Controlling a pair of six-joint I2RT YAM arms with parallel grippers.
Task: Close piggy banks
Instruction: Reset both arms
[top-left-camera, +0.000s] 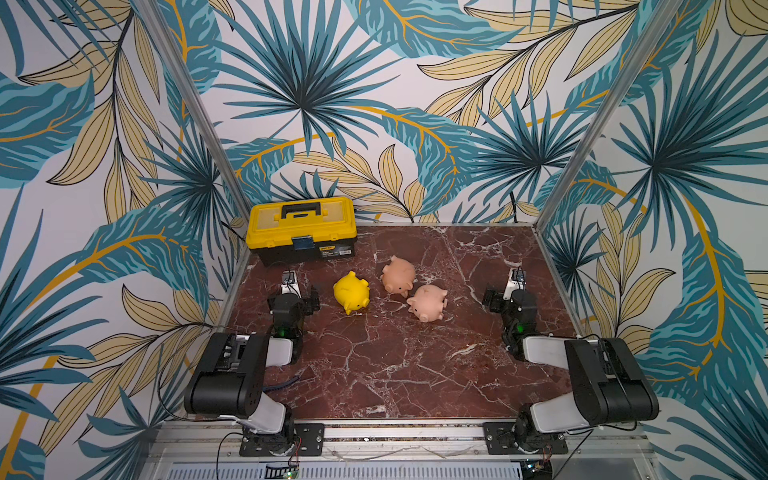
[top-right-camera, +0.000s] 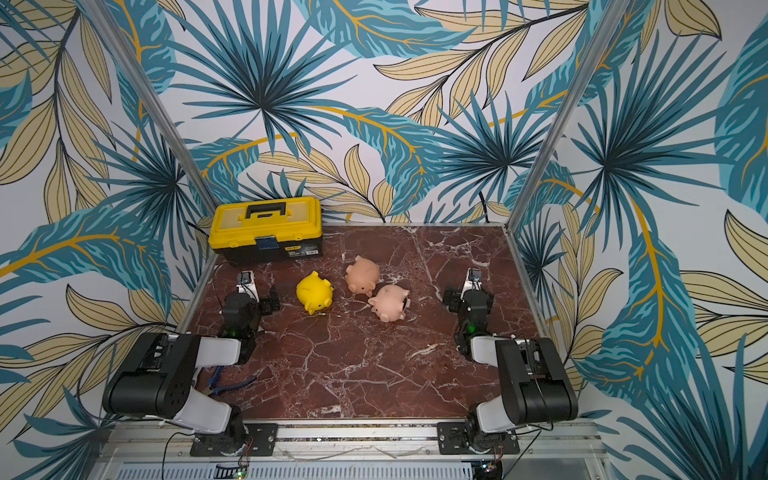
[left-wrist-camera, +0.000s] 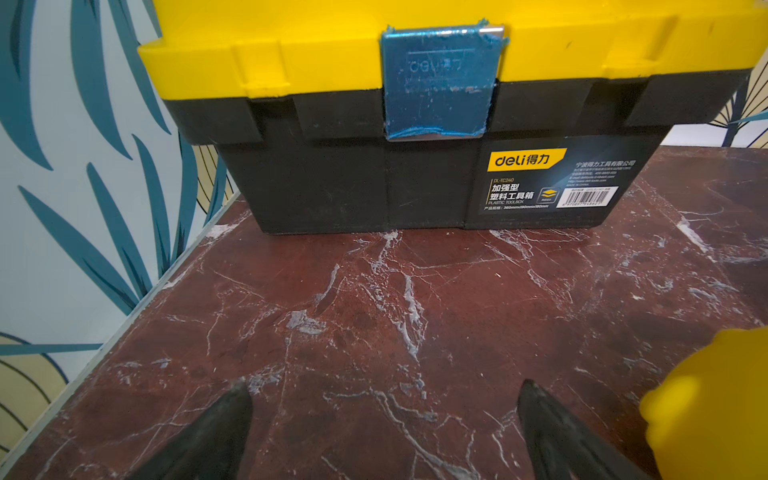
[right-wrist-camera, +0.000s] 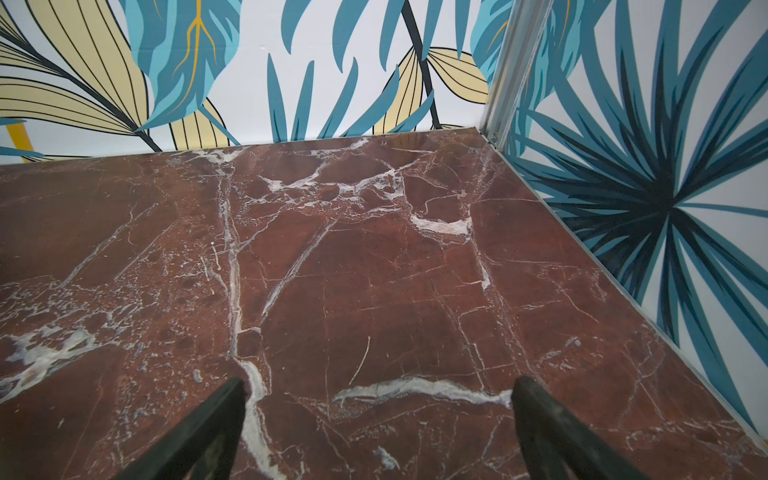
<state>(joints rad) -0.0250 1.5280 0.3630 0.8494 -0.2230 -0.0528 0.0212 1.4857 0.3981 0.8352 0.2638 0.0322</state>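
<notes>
Three piggy banks lie close together on the red marble table top (top-left-camera: 395, 374), seen in both top views. The yellow one (top-left-camera: 352, 293) is nearest my left arm (top-left-camera: 291, 307), and its edge also shows in the left wrist view (left-wrist-camera: 715, 411). The peach-orange one (top-left-camera: 398, 275) lies behind the pale pink one (top-left-camera: 428, 302), nearly touching it. My left gripper (left-wrist-camera: 384, 386) is open over bare marble, facing the toolbox, with the yellow pig beside one finger. Near the right wall, my right gripper (right-wrist-camera: 376, 384) is open over bare marble and no pig shows in its view.
A yellow-and-black toolbox (top-left-camera: 301, 232) stands shut at the back left corner, right in front of the left gripper (left-wrist-camera: 415, 166). Leaf-patterned walls (top-left-camera: 665, 249) close the table on three sides. A blue-handled tool (top-right-camera: 226, 384) lies under the left arm.
</notes>
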